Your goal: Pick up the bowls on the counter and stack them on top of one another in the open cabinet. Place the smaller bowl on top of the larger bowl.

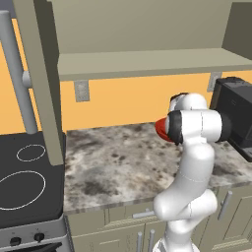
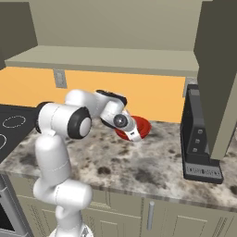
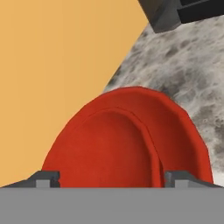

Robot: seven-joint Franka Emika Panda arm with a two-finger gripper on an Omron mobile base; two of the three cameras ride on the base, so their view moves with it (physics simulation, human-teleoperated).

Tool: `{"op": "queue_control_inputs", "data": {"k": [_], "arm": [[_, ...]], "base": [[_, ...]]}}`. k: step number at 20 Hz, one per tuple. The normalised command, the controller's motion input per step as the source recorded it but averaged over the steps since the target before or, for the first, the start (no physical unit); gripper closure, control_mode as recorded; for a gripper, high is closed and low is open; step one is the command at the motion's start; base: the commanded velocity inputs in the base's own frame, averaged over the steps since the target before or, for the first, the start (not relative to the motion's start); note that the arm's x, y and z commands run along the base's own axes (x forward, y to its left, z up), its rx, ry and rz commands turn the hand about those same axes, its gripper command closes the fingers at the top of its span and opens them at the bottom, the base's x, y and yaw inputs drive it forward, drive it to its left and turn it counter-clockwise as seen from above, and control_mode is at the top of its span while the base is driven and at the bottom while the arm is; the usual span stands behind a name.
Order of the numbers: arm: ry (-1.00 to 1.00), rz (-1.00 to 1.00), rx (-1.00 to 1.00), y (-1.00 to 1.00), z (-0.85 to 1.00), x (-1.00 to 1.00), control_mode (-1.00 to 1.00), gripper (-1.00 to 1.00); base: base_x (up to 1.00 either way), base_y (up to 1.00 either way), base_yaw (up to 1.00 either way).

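Observation:
A glossy red bowl (image 3: 127, 140) lies on the speckled counter (image 2: 148, 171) close to the orange back wall; it also shows as red bowl (image 2: 141, 125) and red bowl (image 1: 161, 129) peeking past my arm. A curved ridge runs across its red surface, and I cannot tell whether that is the smaller bowl against the larger bowl. My gripper (image 3: 111, 177) hovers right at it, open, its fingertips (image 3: 46, 177) wide apart on either side with nothing clamped; seen from the right, the gripper (image 2: 134, 135) sits at the bowl's near edge. Above, the open cabinet shelf (image 1: 147, 64) (image 2: 106, 60) spans the wall.
A black coffee machine (image 2: 201, 139) (image 1: 236, 115) stands on the counter to the right of the bowl. The cabinet door (image 2: 217, 69) hangs open above it. A black stovetop (image 1: 24, 182) lies at the left. A wall outlet (image 1: 81, 90) sits under the shelf.

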Motion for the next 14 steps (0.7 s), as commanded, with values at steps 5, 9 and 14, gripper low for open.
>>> {"op": "queue_control_inputs", "data": {"k": [5, 9, 14], "arm": [[0.05, 0.0, 0.0, -0.01, 0.62, 0.01, -1.0, -1.0], [0.08, -0.02, 0.0, -0.07, 0.67, 0.0, -1.0, -1.0], [0.05, -0.01, 0.0, -0.06, 0.64, -0.03, -1.0, -1.0]], "base": [[0.0, 0.0, 0.0], [0.0, 0.0, 0.0], [0.0, 0.0, 0.0]]}}
